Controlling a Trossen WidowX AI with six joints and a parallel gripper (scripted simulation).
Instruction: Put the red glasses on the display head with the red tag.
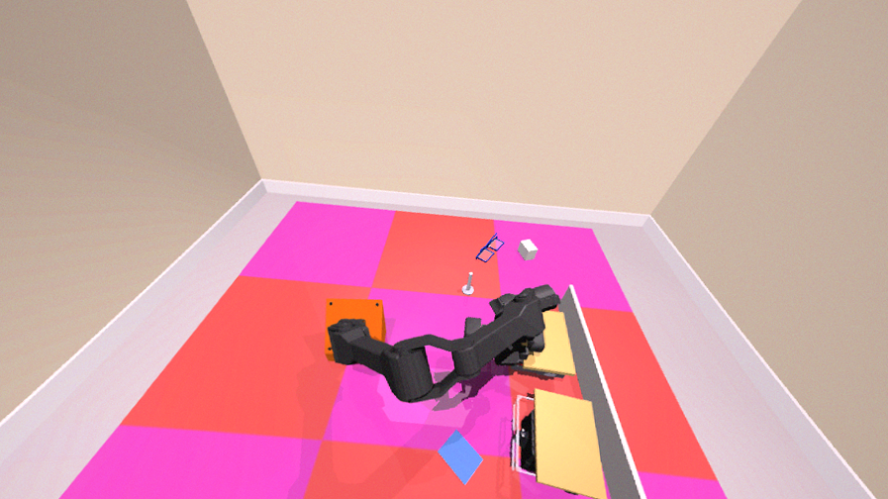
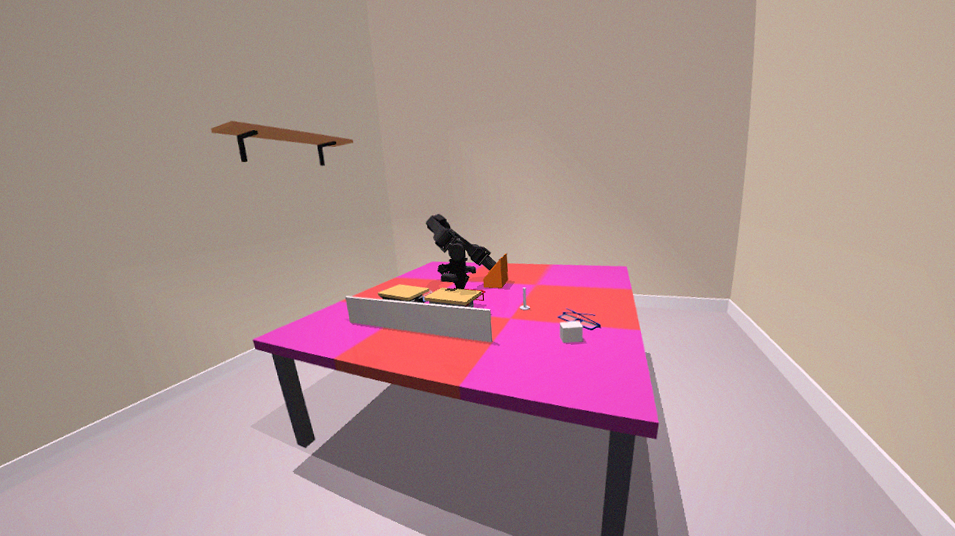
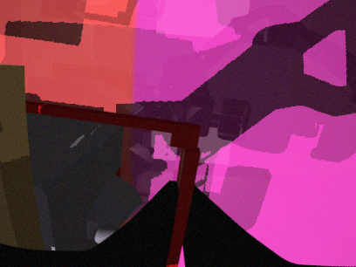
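My gripper point(image 3: 180, 189) point(image 2: 461, 285) is shut on the red glasses point(image 3: 111, 117), at a temple close to its hinge. The red front bar runs leftward across the wrist view, in front of a dark display head point(image 3: 74, 174) under a yellow board. Whether the glasses touch this head is unclear. In the top view the arm hides the fingers and most of this head, beside the farther yellow board point(image 1: 558, 347). The other dark head point(image 1: 527, 439) is partly under the nearer yellow board point(image 1: 565, 438), with a pale frame outline at its front. No red tag is discernible.
A long grey wall point(image 1: 591, 381) point(image 2: 416, 319) stands behind the boards. An orange wedge point(image 1: 355, 307) point(image 2: 497, 273) is at the arm's base. A white peg stand point(image 1: 468, 289), blue glasses point(image 2: 578, 319) and a white cube point(image 1: 527, 249) point(image 2: 571, 332) are off to one side. A blue square point(image 1: 460, 457) lies on the table.
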